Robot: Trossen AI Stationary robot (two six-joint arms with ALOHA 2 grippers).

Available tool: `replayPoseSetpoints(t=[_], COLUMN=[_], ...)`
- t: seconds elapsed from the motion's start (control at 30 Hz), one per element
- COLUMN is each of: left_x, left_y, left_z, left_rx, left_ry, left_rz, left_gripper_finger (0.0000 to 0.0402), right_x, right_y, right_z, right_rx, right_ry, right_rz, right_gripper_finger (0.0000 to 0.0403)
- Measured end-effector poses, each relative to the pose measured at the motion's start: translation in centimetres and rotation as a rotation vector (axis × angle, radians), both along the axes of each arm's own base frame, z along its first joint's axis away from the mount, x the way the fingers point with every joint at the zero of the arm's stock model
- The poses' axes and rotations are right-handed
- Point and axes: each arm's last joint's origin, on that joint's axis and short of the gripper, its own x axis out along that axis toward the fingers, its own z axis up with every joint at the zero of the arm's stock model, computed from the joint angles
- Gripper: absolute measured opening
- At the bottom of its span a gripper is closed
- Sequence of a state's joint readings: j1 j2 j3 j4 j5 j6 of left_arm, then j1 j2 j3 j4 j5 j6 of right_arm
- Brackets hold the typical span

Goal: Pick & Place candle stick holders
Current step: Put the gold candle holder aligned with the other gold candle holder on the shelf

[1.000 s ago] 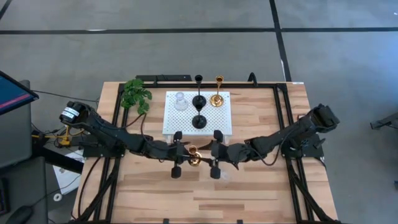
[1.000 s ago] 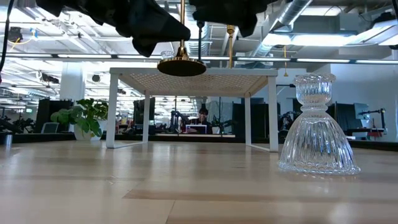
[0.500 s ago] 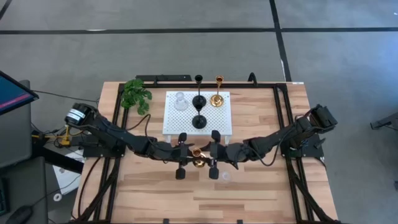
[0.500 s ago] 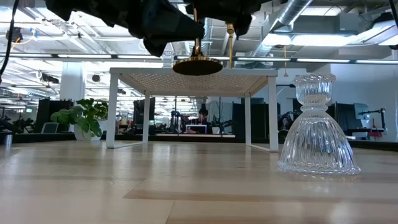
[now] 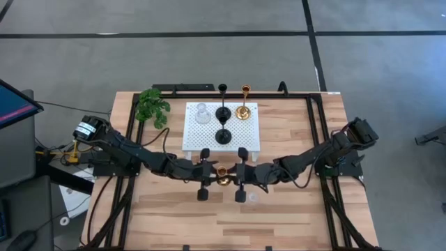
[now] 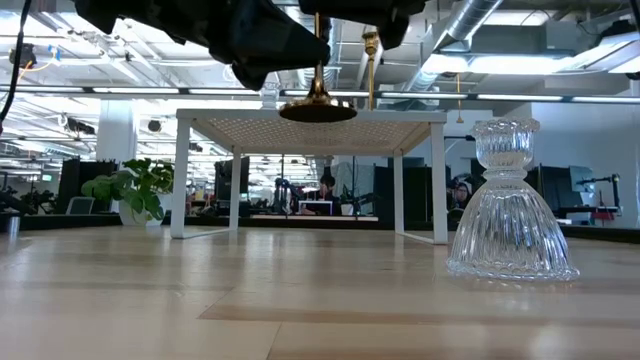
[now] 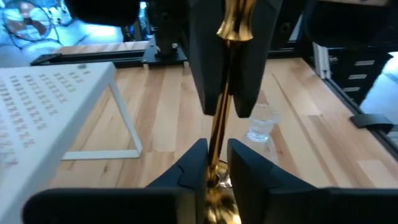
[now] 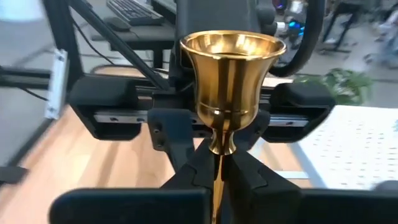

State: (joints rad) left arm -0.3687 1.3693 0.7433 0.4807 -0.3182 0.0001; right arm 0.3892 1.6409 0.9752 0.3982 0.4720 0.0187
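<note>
Gold holder [image 6: 318, 100] upright in midair, stem vertical, base down.
The right [image 5: 233, 174] claw pinches its stem, the left opening around it, above the wooden tabletop [image 5: 293, 216]; open workshop behind.

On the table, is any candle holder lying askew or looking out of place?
Yes. One clear glass holder stands alone on the bare wood, off the white platform that carries four others. A gold holder hangs in the air, with the right gripper holding its stem and the left gripper opening around it.
</note>
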Motion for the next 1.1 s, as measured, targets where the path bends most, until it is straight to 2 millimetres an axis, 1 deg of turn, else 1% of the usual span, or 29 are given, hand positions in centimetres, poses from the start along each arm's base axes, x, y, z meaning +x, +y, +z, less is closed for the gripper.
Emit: replayPoseSetpoints(t=[0.13, 0.3, 0.4, 0.5, 0.57, 0.63, 0.77, 0.97, 1.1], left_x=[0.0, -0.1, -0.3, -0.8, -1.4, -2.1, -3.2, -4.7, -5.2], left_y=[0.0, 0.0, 0.1, 0.1, 0.0, 0.0, -0.3, -0.3, -0.1], left_z=[0.0, 0.2, 0.4, 1.0, 1.3, 1.8, 2.6, 2.1, 2.3], left_rx=[0.022, 0.021, 0.02, 0.018, 0.024, 0.024, 0.006, -0.005, -0.015], left_ry=[-0.003, -0.007, -0.009, -0.011, 0.008, 0.011, 0.005, 0.009, -0.007], left_rz=[0.003, 0.002, 0.003, -0.006, -0.017, -0.026, -0.051, -0.076, -0.073], left_gripper_finger=[0.0077, 0.0083, 0.0083, 0.0083, 0.0084, 0.0084, 0.0084, 0.0081, 0.0081], right_x=[-0.5, -1.3, -2.1, -3.0, -3.7, -4.3, -5.2, -5.3, -5.0], right_y=[0.7, 1.1, 1.1, 0.9, 0.8, 0.5, -0.5, -2.7, -4.3], right_z=[-0.1, -0.4, 0.2, 0.9, 1.7, 2.7, 3.8, 5.1, 5.3], right_rx=[-0.055, -0.094, -0.115, -0.151, -0.155, -0.154, -0.163, -0.142, -0.143], right_ry=[0.015, 0.073, 0.08, 0.097, 0.091, 0.079, 0.086, 0.057, 0.062], right_rz=[-0.041, -0.116, -0.159, -0.218, -0.235, -0.25, -0.274, -0.343, -0.393], right_gripper_finger=[0.0005, 0.0003, 0.0003, 0.0002, 0.0002, 0.0002, 0.0001, 0.0001, 0.0001])
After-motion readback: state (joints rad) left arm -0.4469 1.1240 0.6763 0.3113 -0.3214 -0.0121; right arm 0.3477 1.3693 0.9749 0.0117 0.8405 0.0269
